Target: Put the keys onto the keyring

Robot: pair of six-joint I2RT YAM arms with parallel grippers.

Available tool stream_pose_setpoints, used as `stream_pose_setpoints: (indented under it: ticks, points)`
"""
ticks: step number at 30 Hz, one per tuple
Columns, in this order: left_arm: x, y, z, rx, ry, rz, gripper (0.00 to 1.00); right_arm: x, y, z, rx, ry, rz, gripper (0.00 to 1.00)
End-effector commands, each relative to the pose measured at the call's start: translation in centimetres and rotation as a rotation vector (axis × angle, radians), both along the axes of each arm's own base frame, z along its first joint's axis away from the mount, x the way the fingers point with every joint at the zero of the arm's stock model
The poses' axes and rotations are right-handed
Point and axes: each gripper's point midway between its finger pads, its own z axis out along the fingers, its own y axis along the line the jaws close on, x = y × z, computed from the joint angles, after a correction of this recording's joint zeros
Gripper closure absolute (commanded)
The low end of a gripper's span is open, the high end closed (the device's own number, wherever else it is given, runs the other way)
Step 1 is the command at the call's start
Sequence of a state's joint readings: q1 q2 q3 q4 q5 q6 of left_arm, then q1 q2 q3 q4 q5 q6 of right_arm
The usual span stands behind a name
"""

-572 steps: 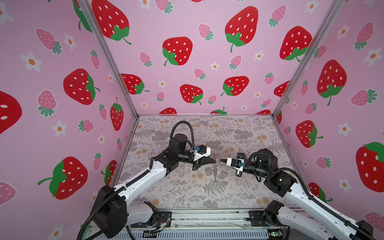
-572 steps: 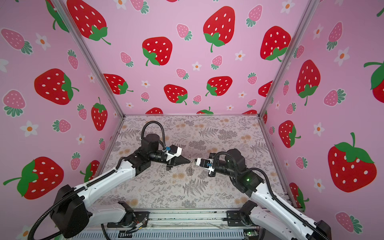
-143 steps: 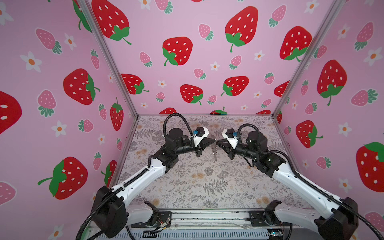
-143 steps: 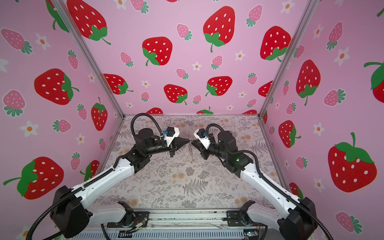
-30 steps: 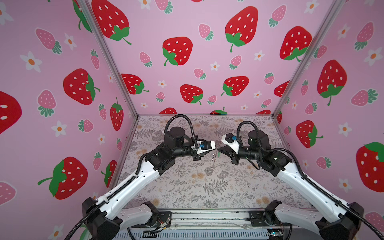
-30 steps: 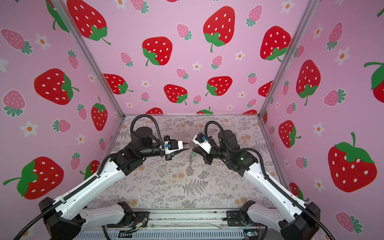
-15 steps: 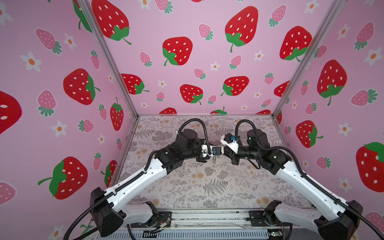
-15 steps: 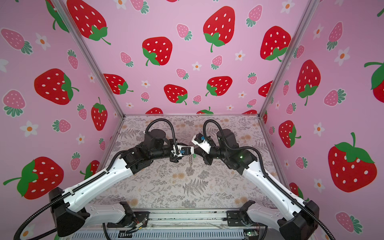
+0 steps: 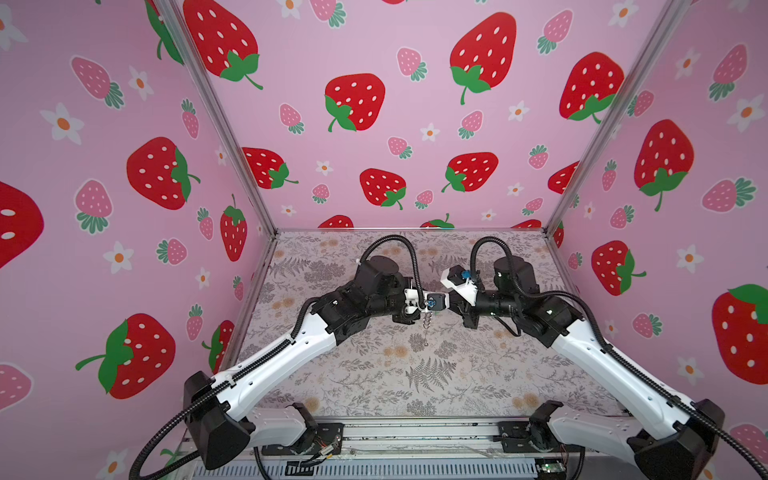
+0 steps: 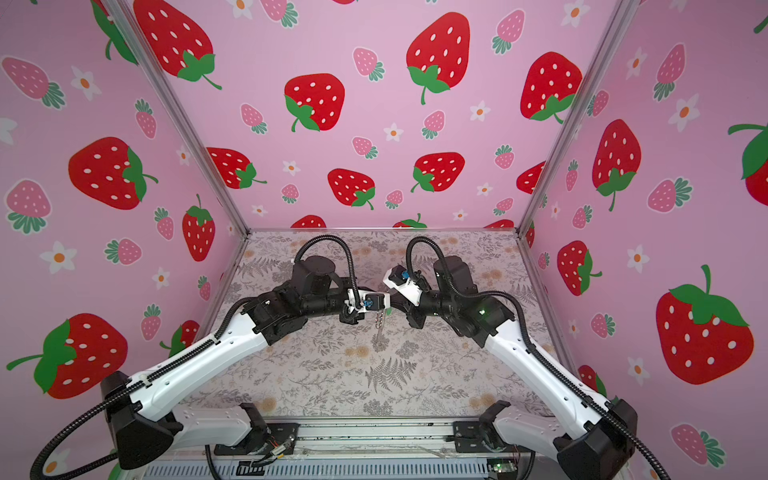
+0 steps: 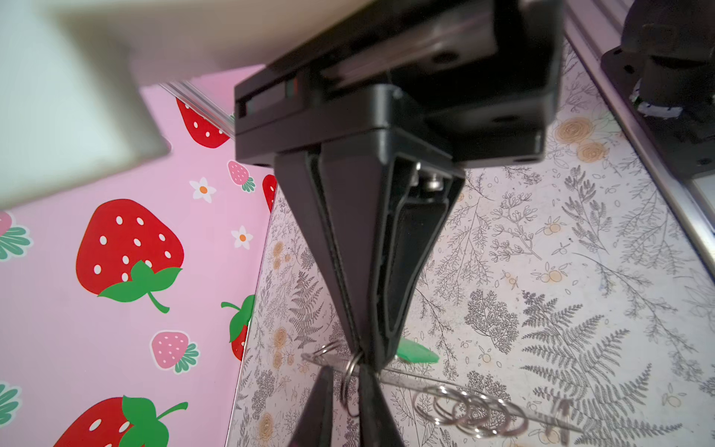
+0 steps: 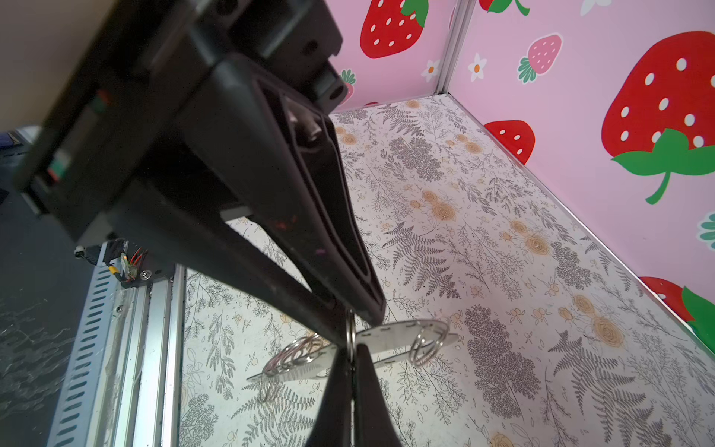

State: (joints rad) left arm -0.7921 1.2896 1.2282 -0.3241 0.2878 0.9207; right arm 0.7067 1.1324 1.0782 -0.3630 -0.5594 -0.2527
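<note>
the left tool (image 11: 365,358) has closed in to meet the right tool (image 12: 350,323) in mid-air; both pinch narrow on the keyring (image 12: 390,340). the left wrist view shows the green key tag (image 11: 416,354), just beside the tips. floral tabletop (image 12: 483,251) below, strawberry-print walls (image 9: 374,62) around.

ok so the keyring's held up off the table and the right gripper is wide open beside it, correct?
Not quite: the right gripper is not open. It is shut, pinched on the keyring, as the right wrist view shows. The rest stands: the keyring is held up off the table, and in both top views it dangles in the air.
</note>
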Motion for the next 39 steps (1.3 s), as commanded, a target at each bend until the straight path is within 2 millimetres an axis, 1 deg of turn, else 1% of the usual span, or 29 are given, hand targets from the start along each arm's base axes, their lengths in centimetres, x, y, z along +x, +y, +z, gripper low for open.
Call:
stream_pose_setpoints:
  ticks: [1, 4, 5, 8, 9, 10, 11, 13, 14, 17, 20, 23, 26, 31, 39]
  points:
    - [-0.1, -0.2, 0.9, 0.01, -0.017, -0.019, 0.85, -0.4, 0.4, 2.1, 0.043, -0.045, 0.043, 1.0]
    - [-0.1, -0.3, 1.0, 0.007, -0.017, -0.024, 0.98, -0.4, 0.4, 2.0, 0.042, -0.048, 0.044, 1.0]
    - [-0.1, -0.3, 1.0, 0.007, -0.017, -0.025, 1.0, -0.4, 0.4, 2.0, 0.042, -0.048, 0.044, 1.0]
    - [-0.1, -0.5, 1.1, 0.0, -0.007, -0.026, 1.0, 0.2, 0.2, 2.2, 0.038, -0.072, 0.011, 1.0]
    - [-0.1, -0.5, 1.1, -0.004, -0.002, -0.023, 1.0, 0.4, 0.0, 2.3, 0.034, -0.087, -0.003, 0.98]
    - [-0.1, -0.5, 1.4, -0.02, 0.006, -0.018, 1.0, 0.6, -0.3, 2.3, 0.026, -0.103, -0.023, 0.95]
    - [-0.1, -0.4, 1.6, -0.037, 0.019, -0.017, 1.0, 1.0, -0.7, 2.1, 0.014, -0.114, -0.056, 0.89]
    - [0.0, -0.3, 2.4, -0.092, 0.055, -0.013, 1.0, 1.7, -1.4, 2.6, 0.021, -0.165, -0.11, 0.74]
    - [0.1, -0.2, 2.9, -0.13, 0.079, -0.014, 1.0, 1.9, -1.7, 2.7, 0.023, -0.179, -0.136, 0.69]
    - [0.5, 0.3, 4.4, -0.257, 0.149, -0.011, 1.0, 2.3, -2.5, 3.0, 0.05, -0.21, -0.195, 0.61]
    - [0.8, 0.7, 5.5, -0.372, 0.208, -0.015, 1.0, 2.1, -2.9, 3.0, 0.082, -0.213, -0.213, 0.6]
    - [1.1, 1.0, 6.0, -0.445, 0.245, -0.018, 1.0, 1.9, -2.6, 2.8, 0.103, -0.202, -0.206, 0.59]
    - [1.5, 1.2, 6.3, -0.503, 0.279, -0.018, 1.0, 2.2, -2.2, 2.7, 0.123, -0.188, -0.204, 0.58]
    - [1.5, 1.1, 6.7, -0.56, 0.31, -0.029, 1.0, 2.9, -1.6, 2.8, 0.148, -0.184, -0.212, 0.58]
    - [1.9, 0.8, 6.8, -0.631, 0.368, -0.019, 1.0, 2.8, -0.1, 2.6, 0.193, -0.152, -0.153, 0.6]
